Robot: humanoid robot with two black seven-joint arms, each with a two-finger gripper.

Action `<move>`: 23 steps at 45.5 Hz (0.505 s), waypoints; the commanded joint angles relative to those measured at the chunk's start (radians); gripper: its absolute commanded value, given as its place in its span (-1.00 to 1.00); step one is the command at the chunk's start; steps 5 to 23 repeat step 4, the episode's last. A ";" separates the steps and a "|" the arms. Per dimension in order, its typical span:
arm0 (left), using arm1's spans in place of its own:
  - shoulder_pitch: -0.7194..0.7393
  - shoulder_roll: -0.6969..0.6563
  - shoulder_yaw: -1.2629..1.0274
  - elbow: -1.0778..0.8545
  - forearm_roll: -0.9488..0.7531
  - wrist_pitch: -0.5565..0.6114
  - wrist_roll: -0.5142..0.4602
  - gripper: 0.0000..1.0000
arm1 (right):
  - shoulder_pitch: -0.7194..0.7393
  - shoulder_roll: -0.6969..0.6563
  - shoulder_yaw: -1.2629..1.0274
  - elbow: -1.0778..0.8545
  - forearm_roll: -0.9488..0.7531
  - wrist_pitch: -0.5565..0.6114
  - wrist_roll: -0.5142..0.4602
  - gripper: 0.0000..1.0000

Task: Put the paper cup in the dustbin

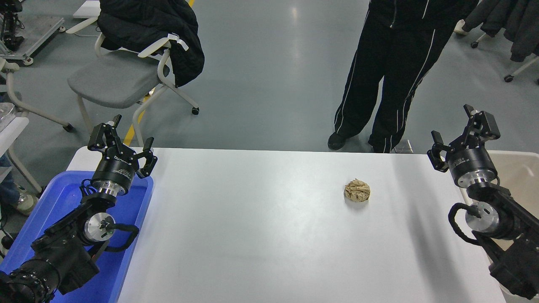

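Bright overhead light, glare on table (261,219), soft shadows, sharp focus

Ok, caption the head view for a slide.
Both arms raised with empty open grippers, left gripper over blue tray, right gripper beside dustbin; crumpled paper ball on table.

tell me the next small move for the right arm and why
Probably retract the right end effector toward rest. It hangs open and empty by the bin, and no cup shows on the table, only a paper ball. I saw no cup on the table earlier either, though I cannot see inside the bin.
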 commanded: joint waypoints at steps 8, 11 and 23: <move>0.000 0.000 0.000 0.001 0.000 0.000 0.000 1.00 | -0.015 0.007 -0.002 -0.002 -0.007 0.002 0.009 0.99; 0.000 0.000 0.000 0.001 0.000 0.000 0.000 1.00 | -0.015 0.007 -0.002 -0.002 -0.007 0.002 0.009 0.99; 0.000 0.000 0.000 0.001 0.000 0.000 0.000 1.00 | -0.015 0.007 -0.002 -0.002 -0.007 0.002 0.009 0.99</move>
